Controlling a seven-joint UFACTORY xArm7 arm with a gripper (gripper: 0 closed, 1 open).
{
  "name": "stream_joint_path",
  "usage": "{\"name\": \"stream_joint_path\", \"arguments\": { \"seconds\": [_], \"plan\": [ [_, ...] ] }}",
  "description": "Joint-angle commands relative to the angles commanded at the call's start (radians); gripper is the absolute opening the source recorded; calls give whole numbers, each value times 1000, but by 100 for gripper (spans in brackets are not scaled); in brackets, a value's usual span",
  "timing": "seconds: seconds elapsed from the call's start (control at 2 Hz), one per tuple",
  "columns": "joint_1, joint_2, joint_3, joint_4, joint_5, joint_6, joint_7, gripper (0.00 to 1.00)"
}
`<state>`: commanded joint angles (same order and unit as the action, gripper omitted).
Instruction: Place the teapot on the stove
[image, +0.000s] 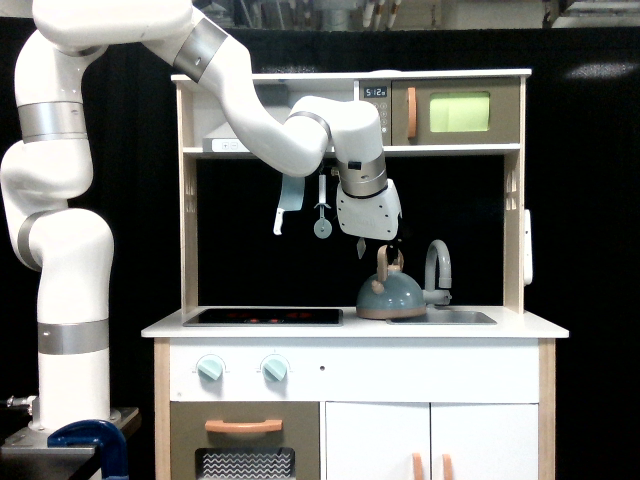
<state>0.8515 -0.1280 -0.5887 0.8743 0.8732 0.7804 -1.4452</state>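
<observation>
The blue-grey teapot (390, 295) with its tan arched handle stands upright on the white counter at the left edge of the sink, to the right of the stove (263, 317). The stove is a flat black panel with faint red rings on the counter's left half. My gripper (378, 247) hangs just above the teapot's handle, its dark fingers pointing down at the handle's top. The fingers merge with the black background, so whether they are open or shut does not show. Nothing appears to be held.
A grey curved faucet (437, 268) rises right beside the teapot over the sink basin (455, 317). A blue spatula (289, 200) and a small pizza cutter (322, 215) hang under the shelf. The shelf (400, 150) with a toy microwave (455, 112) sits close above my wrist.
</observation>
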Motion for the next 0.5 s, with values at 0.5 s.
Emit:
{"name": "stream_joint_path", "arguments": {
  "seconds": [0.5],
  "plan": [
    [-5,66,58,42,60,-24,1,100]
  ]
}}
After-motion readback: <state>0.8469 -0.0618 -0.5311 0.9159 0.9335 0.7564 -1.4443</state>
